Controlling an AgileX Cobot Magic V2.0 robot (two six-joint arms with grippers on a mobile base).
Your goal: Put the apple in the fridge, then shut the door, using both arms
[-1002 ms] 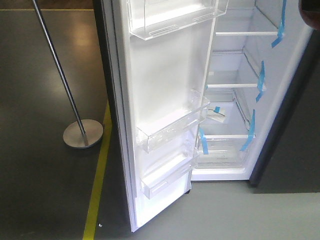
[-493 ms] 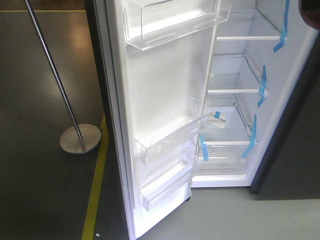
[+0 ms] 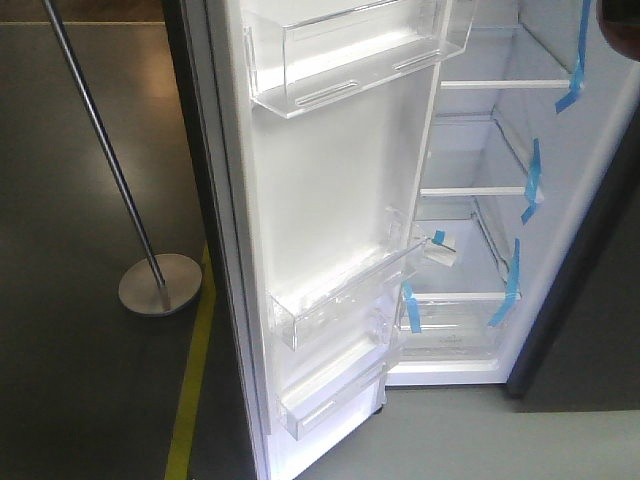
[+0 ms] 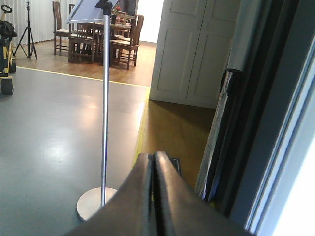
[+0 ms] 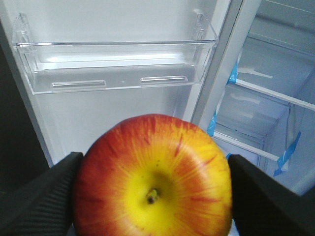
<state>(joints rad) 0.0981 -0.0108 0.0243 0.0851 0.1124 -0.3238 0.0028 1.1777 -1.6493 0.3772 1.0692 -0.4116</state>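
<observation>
Apple (image 5: 152, 177) fills the lower middle of the right wrist view, pinched between the two dark fingers of our right gripper (image 5: 155, 196), its stem hollow facing the camera. Beyond it the door (image 3: 330, 190) stands wide open, its clear door shelf (image 5: 115, 64) across the top of that view. The fridge (image 3: 600, 140) cavity opens toward the right of the frame, glass shelves (image 3: 470, 190) stacked inside. We judge the carry should swing right past the door's inner edge, then go in level above a shelf, clear of its front lip. Our left gripper (image 4: 154, 196) is pressed together, holding nothing, outside the door near a pole stand (image 4: 105, 98); room there looks ample for the closing push.
</observation>
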